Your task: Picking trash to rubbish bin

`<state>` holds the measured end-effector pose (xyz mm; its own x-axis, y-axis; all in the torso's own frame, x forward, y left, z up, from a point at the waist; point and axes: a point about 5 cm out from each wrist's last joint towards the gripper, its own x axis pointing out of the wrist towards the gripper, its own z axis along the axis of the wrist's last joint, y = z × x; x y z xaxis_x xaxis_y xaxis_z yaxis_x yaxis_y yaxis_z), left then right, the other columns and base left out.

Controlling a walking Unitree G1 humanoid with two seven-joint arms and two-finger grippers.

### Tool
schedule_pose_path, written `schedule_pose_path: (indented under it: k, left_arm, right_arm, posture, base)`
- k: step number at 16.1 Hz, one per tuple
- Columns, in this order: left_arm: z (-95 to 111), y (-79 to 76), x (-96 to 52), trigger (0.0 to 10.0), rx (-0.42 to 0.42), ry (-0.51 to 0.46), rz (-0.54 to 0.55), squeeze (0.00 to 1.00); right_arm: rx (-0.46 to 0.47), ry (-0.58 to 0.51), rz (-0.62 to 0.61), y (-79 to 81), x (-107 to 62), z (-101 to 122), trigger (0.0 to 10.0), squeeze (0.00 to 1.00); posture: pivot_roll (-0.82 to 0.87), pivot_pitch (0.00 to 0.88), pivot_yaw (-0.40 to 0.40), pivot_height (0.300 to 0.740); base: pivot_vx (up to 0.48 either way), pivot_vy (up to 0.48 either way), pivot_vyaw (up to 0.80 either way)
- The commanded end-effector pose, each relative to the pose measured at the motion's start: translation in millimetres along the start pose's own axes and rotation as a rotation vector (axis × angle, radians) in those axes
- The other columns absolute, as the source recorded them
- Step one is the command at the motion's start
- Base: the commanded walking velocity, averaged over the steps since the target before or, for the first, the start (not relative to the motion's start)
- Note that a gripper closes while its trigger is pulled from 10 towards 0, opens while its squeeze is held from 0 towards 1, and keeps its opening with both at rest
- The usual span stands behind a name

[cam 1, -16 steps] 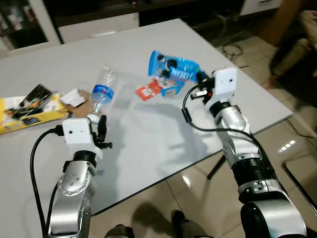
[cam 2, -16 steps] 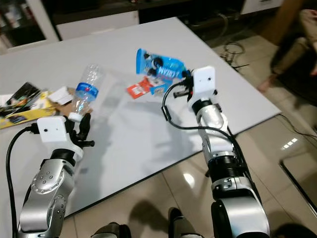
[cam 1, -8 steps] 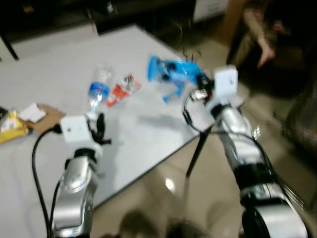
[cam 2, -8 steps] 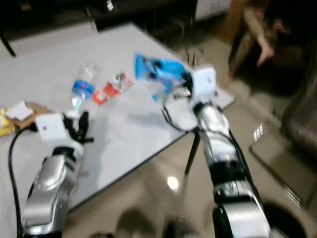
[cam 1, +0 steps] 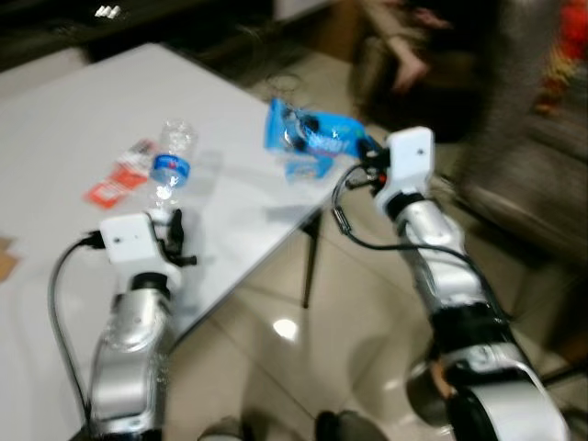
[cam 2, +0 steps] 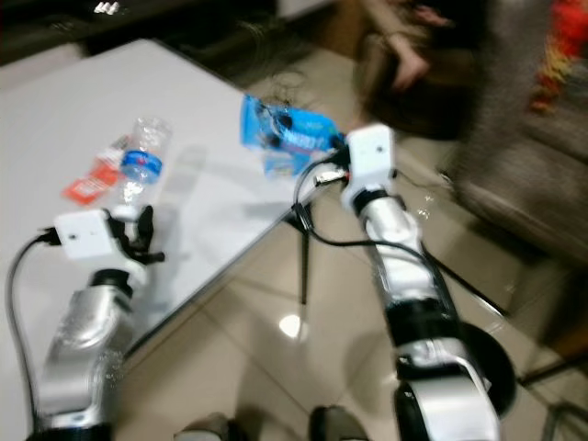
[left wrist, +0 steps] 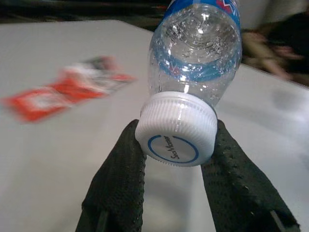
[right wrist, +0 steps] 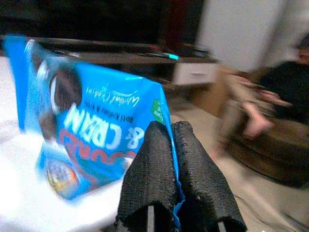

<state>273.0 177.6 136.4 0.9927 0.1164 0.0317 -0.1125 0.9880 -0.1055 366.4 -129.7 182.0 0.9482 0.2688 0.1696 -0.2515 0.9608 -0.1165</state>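
Note:
My left gripper [cam 1: 175, 230] is shut on the white cap [left wrist: 175, 136] of a clear plastic bottle [cam 1: 170, 172] with a blue label, held above the white table [cam 1: 55, 129]. The bottle [left wrist: 197, 46] points away from the fingers [left wrist: 119, 179]. My right gripper [cam 1: 370, 158] is shut on the edge of a blue cookie wrapper [cam 1: 310, 138], raised over the table's right corner. In the right wrist view the wrapper [right wrist: 91, 121] hangs pinched between the fingertips [right wrist: 159, 159].
A red wrapper [cam 1: 119, 179] lies on the table to the left of the bottle. A person [cam 1: 409, 46] sits on a dark seat at the back right. Shiny tiled floor [cam 1: 303, 349] lies below the table's edge, with a table leg [cam 1: 310, 266] under the corner.
The camera has swung to the right, so table and litter have shifted left in view. Both grippers keep their hold on the bottle and the blue wrapper.

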Motion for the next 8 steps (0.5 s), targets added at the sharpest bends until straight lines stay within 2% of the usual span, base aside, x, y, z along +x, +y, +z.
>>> schedule_pose_path:
  k: [1,4,8]
  left_arm:
    - [0.8,3.0,-0.3,10.0,0.002,0.001,0.012,0.00]
    - [2.6,-1.5,0.1,10.0,-0.002,-0.010,-0.030,0.00]
    - [3.7,-0.9,0.7,10.0,0.002,-0.012,-0.021,0.00]
  right_arm:
    - [0.009,-0.016,0.003,2.7,1.0,5.4,10.0,0.00]
    - [0.010,-0.013,-0.004,1.5,0.2,5.8,10.0,0.00]
    - [0.006,-0.005,-0.010,1.0,-0.4,4.1,10.0,0.00]
  posture:
    - [-0.02,0.111,-0.004,0.740]
    - [-0.02,0.115,0.000,0.740]
    - [-0.02,0.115,0.000,0.740]
  base:
    - [0.000,0.000,-0.76]
    - [0.000,0.000,-0.75]
    - [0.000,0.000,-0.75]
